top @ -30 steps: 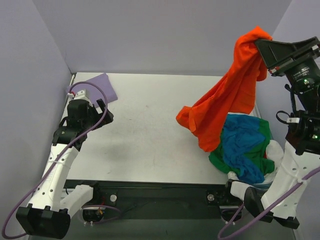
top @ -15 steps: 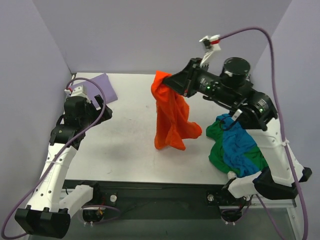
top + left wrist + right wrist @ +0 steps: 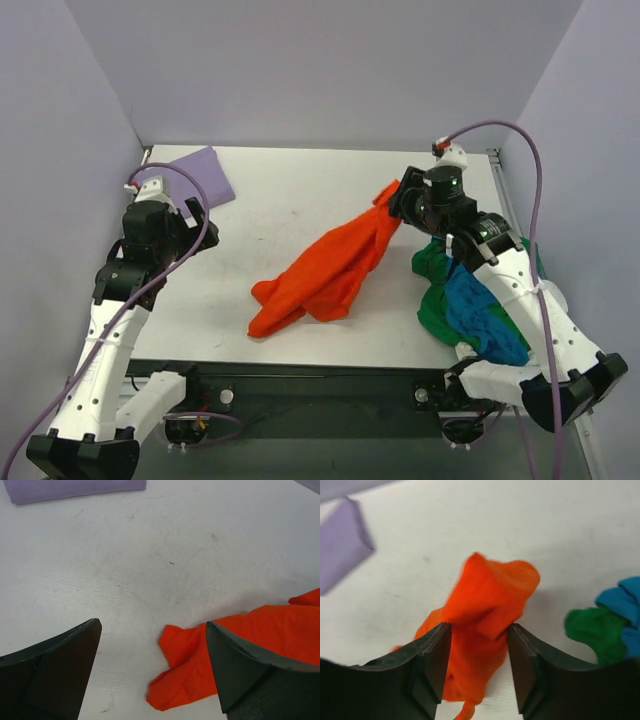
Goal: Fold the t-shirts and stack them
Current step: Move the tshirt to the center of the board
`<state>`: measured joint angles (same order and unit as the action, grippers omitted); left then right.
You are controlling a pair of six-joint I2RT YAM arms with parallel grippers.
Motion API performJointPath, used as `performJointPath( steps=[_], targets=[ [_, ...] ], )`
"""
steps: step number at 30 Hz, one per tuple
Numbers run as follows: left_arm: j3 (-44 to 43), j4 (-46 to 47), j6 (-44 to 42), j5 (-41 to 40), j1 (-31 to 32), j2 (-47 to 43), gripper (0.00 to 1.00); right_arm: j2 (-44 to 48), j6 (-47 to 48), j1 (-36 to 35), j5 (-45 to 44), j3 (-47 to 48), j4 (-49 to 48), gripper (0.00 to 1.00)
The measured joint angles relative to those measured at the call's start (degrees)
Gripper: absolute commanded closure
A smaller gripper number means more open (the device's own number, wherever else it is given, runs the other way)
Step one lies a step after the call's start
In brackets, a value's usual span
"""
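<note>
The orange-red t-shirt (image 3: 320, 275) lies stretched in a crumpled diagonal band across the middle of the table, its top end still up at my right gripper (image 3: 396, 200). In the right wrist view that gripper (image 3: 478, 626) has its jaws parted, with the orange cloth (image 3: 490, 595) bunched loosely between them. A folded lavender t-shirt (image 3: 195, 172) lies flat in the far left corner. The green t-shirt (image 3: 432, 310) and blue t-shirt (image 3: 482, 312) sit heaped at the right. My left gripper (image 3: 198, 222) hovers open and empty at the left; the orange shirt's lower end (image 3: 200, 665) lies below it.
The white table (image 3: 280, 215) is closed in by lavender walls at the back and both sides. The right arm reaches over the green and blue heap. A dark rail runs along the near edge between the arm bases.
The right arm swung the orange t-shirt from high at the right down onto the table's middle, where it now lies spread out. Its jaws have parted. The left arm barely moved.
</note>
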<state>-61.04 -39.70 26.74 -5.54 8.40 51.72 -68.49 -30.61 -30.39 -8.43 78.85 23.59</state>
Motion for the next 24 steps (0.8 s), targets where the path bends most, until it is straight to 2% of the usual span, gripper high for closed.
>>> performJointPath(
  steps=[2,3,9,14,20,24],
  targets=[
    [0.87,-0.31,-0.85,0.13,0.57,0.09,0.03,0.17,-0.26,2.86,-1.03,-7.26,0.31,0.28],
    [1.38,-0.57,-1.22,0.48,0.94,0.31,0.03,-0.39,-0.46,3.37,-1.20,-10.40,0.72,0.26],
    [4.46,-1.18,-3.45,4.59,5.66,5.07,0.03,-5.33,-0.68,3.28,1.07,-19.91,2.47,0.26],
    [7.93,0.28,-3.58,11.06,11.93,13.53,0.03,-8.26,-0.59,3.30,2.69,-18.86,1.16,0.27],
    [8.83,0.55,-3.74,18.49,14.82,26.34,0.03,-13.75,-1.36,3.30,5.40,-16.81,-0.90,0.27],
    [8.83,0.50,-4.20,21.57,16.28,31.19,0.03,-14.32,-2.32,3.32,6.43,-16.81,-1.49,0.27]
  ],
)
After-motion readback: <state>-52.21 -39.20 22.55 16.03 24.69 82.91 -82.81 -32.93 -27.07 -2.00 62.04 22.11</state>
